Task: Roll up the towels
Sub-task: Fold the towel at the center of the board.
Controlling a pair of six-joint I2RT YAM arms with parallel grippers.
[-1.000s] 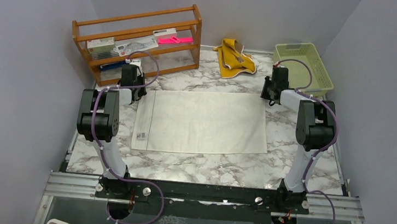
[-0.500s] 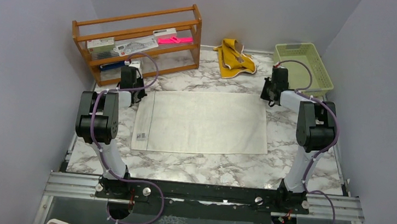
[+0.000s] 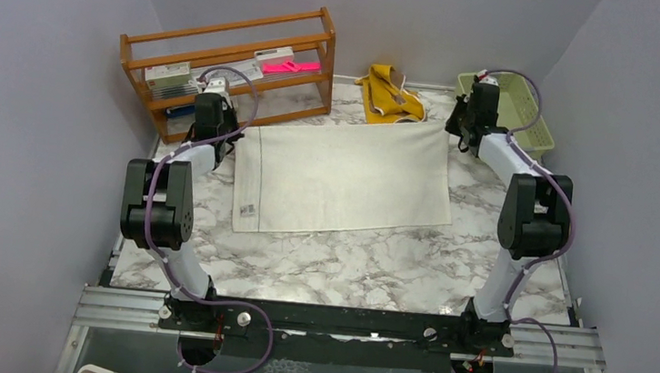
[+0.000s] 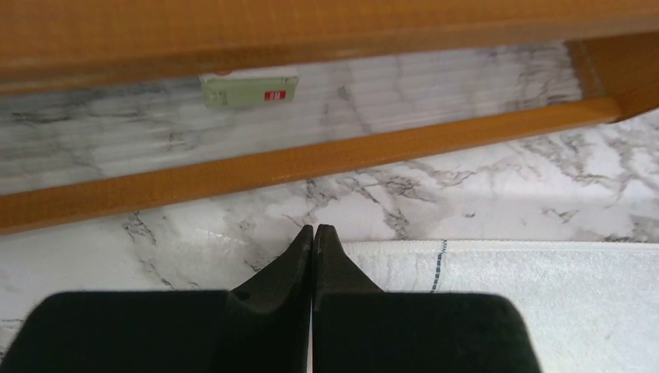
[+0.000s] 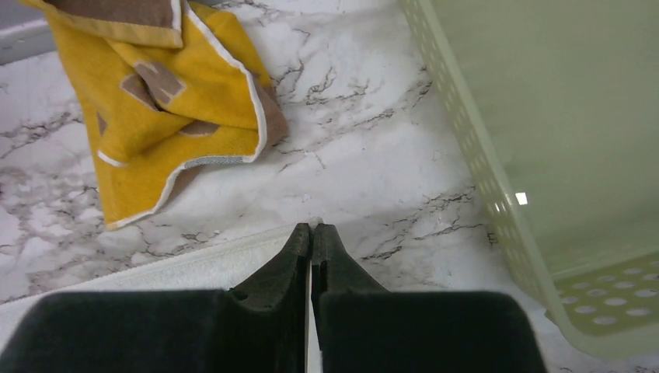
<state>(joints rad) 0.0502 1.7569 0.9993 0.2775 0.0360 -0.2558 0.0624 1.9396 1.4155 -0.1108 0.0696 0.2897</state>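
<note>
The cream-white towel (image 3: 341, 177) is spread out over the marble table, its far edge lifted close to the back. My left gripper (image 3: 229, 134) is shut on its far left corner; in the left wrist view the jaws (image 4: 313, 230) pinch the edge of the towel (image 4: 528, 295). At the far right corner my right gripper (image 3: 456, 131) is also shut, its tips (image 5: 312, 228) closed on the hem of the towel (image 5: 171, 270). The mustard-yellow towel (image 3: 391, 96) (image 5: 179, 93) lies crumpled just beyond the white one.
A wooden rack (image 3: 228, 65) (image 4: 311, 159) holding flat items stands at the back left, right in front of the left gripper. The pale green basket (image 3: 523, 116) (image 5: 559, 116) sits at the back right beside the right gripper. Grey walls enclose the table.
Both grippers closed on the white towel's far corners and moved toward the back wall, dragging the towel away from the arm bases. The yellow towel has not moved.
</note>
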